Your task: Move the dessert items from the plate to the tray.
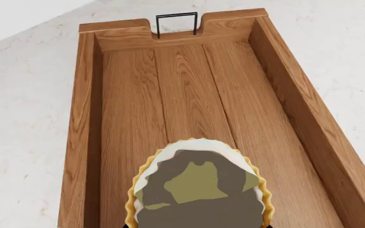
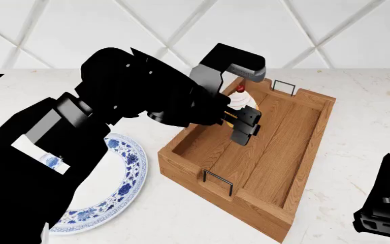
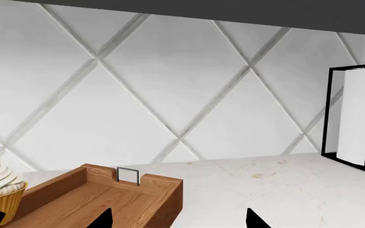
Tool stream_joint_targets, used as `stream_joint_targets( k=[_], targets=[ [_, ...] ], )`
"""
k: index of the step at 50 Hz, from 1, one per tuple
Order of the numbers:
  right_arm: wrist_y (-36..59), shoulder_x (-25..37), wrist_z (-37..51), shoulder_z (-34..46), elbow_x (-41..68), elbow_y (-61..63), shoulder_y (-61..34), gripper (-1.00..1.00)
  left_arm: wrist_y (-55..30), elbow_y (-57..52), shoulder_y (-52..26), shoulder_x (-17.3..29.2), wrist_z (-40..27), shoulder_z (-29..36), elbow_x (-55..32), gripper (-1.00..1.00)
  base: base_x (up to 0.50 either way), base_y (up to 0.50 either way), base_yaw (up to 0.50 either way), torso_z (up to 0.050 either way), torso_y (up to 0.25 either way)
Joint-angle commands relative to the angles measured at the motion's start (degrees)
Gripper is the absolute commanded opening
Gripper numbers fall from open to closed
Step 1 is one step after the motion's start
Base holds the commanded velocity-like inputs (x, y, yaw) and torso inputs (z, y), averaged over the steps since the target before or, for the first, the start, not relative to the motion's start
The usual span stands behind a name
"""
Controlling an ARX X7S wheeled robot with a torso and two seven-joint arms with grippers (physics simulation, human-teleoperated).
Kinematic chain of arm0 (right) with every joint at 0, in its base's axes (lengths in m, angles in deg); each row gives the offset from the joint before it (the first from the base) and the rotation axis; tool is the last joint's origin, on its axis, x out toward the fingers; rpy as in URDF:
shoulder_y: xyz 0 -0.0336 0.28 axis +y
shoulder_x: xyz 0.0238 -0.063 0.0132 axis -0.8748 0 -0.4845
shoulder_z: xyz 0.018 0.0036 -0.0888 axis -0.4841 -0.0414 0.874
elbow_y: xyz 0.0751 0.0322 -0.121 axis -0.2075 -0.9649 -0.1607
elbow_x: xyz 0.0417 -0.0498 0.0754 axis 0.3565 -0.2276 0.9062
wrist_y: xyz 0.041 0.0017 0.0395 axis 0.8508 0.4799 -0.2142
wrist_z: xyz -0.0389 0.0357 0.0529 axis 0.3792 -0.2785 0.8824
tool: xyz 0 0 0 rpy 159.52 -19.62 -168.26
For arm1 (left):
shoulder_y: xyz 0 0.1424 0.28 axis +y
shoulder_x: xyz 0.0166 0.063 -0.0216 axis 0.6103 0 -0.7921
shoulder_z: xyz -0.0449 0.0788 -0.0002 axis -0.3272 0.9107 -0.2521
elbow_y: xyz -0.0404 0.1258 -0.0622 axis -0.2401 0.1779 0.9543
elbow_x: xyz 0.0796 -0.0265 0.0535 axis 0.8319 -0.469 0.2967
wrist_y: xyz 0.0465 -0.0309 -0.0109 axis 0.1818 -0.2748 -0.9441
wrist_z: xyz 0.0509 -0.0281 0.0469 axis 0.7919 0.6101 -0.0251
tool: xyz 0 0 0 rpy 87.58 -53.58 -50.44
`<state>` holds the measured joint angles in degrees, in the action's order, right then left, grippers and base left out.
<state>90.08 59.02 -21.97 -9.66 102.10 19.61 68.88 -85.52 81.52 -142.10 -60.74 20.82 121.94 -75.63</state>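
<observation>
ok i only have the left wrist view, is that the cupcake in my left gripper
Observer: Yes. The head view shows the left gripper clamped on the white-frosted cupcake with a red cherry, over the brown wooden plank tray.
Operator: where's my right arm
Observer: The right gripper is open and empty, off to the tray's right.
Operator: is the ice cream on the plate
Observer: Cannot tell. Your left arm hides most of the round blue-and-white patterned plate.
</observation>
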Motion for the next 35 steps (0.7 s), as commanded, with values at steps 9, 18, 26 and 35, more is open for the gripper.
stream_joint_targets(
  k=[9,18,26,35],
  targets=[
    [-0.4,-0.5,-0.7,1.4,-1.0,-1.1,-0.9,1.00,2.7,1.0,3.3,-2.0,0.9,3.3,1.9,-1.00,0.00,0.00,0.00,0.000,0.001],
    [-0.2,-0.6,-0.9,3.6,-1.4,-2.3,-3.1,1.00,4.2,4.5,3.9,-3.3,2.7,5.3,3.4,-1.00,0.00,0.00,0.00,0.000,0.000],
    [0.4,-0.1,-0.5,5.5,-1.2,-3.3,-5.6,1.00,4.6,4.9,4.4,-3.9,2.4,6.8,3.4,-1.00,0.00,0.00,0.00,0.000,0.000],
    [1.8,1.9,0.6,7.4,0.9,-4.4,-10.1,1.00,5.4,5.1,4.9,-4.1,2.4,8.4,2.9,-1.00,0.00,0.00,0.00,0.000,0.000]
  ],
)
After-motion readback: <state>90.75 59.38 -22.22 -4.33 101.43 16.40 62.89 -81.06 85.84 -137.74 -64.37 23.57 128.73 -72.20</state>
